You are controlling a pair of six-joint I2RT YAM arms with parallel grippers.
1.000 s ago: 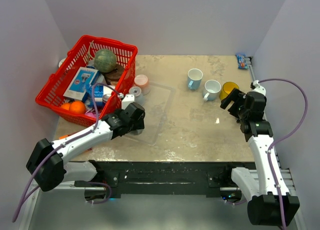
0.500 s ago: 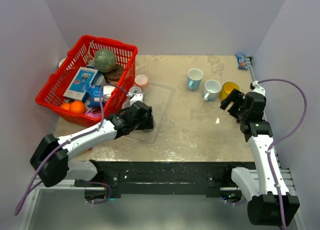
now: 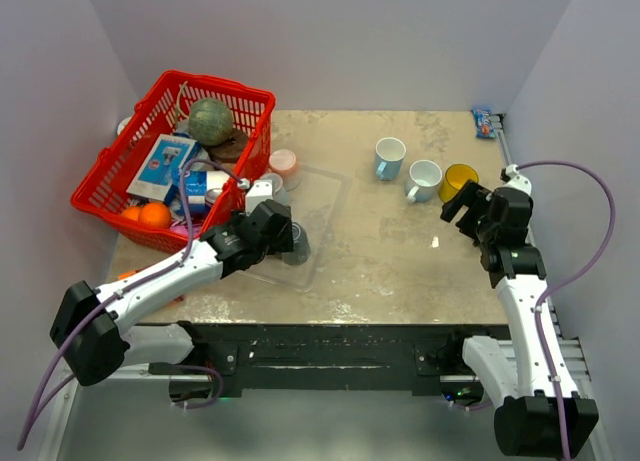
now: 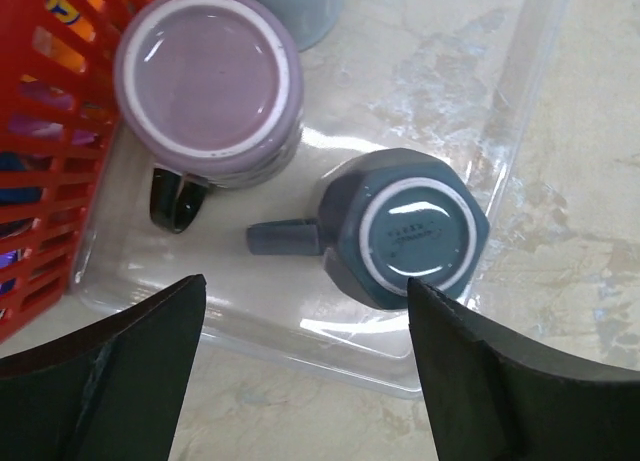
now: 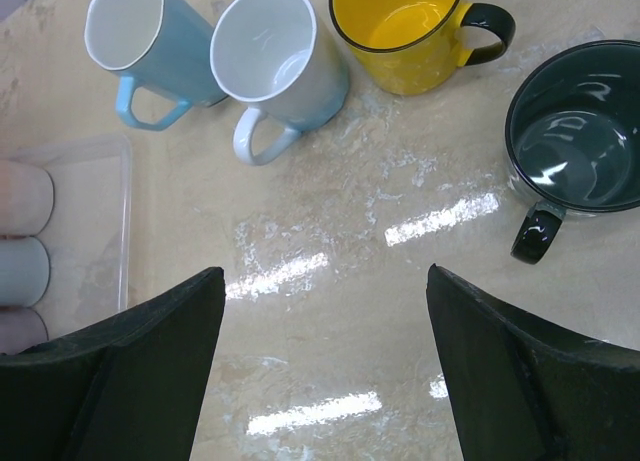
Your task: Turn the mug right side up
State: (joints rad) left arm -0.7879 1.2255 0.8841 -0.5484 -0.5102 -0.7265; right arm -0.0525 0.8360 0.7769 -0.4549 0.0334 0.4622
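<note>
A dark teal mug (image 4: 415, 236) stands upside down in the clear tray (image 4: 530, 91), base up, handle pointing left. My left gripper (image 4: 305, 381) is open and empty, hovering above the tray's near rim just short of this mug. In the top view the gripper (image 3: 281, 241) is over the tray's left part, the mug (image 3: 299, 244) at its right. A lilac mug (image 4: 208, 81) and a grey-blue one (image 4: 295, 6) also stand upside down in the tray. My right gripper (image 5: 325, 381) is open and empty above bare table.
Upright light blue (image 5: 135, 31), white (image 5: 275, 51), yellow (image 5: 400, 21) and dark green (image 5: 575, 131) mugs stand at the back right. A red basket (image 3: 110, 176) full of goods sits at the back left, touching the tray. A blue packet (image 3: 484, 123) lies in the far right corner.
My left gripper swung right over the tray, then drew back a little to the left, uncovering the dark teal mug. The right arm has barely moved.
</note>
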